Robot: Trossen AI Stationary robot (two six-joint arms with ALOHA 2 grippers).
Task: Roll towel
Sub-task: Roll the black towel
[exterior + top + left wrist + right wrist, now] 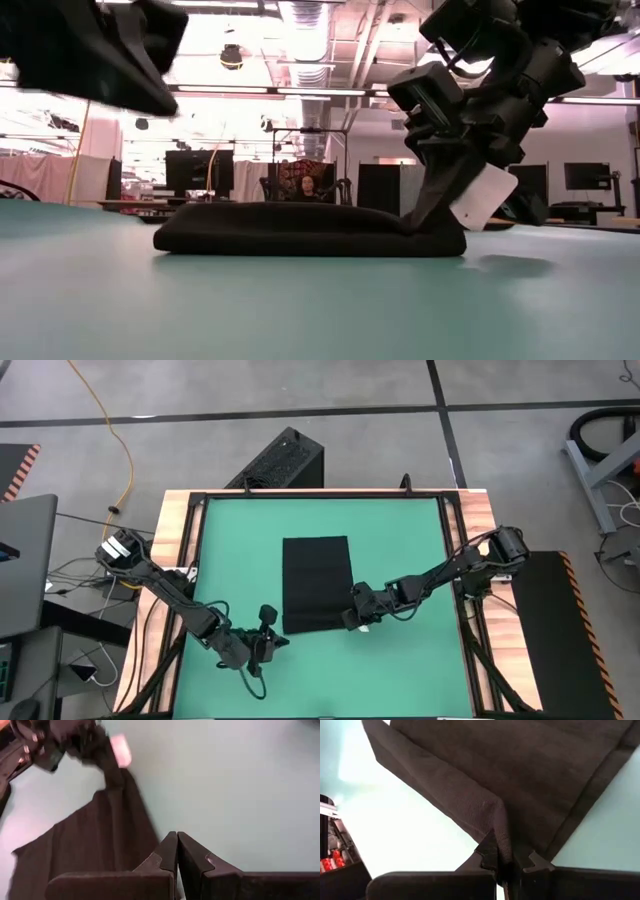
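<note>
At worktop (400,530) centre: towel (316,582) flat, near-right corner pinched and lifted by right claw (357,622), white tag (482,197) dangling. Left claw (282,643) closed, empty, just off near-left corner. Better to grip both near corners, roll evenly toward far edge.

A green-topped table (400,550) with a wooden frame is carrying the work. A black towel (315,580), folded into a rectangle, is lying flat near its middle, one near corner lifting off the surface.
</note>
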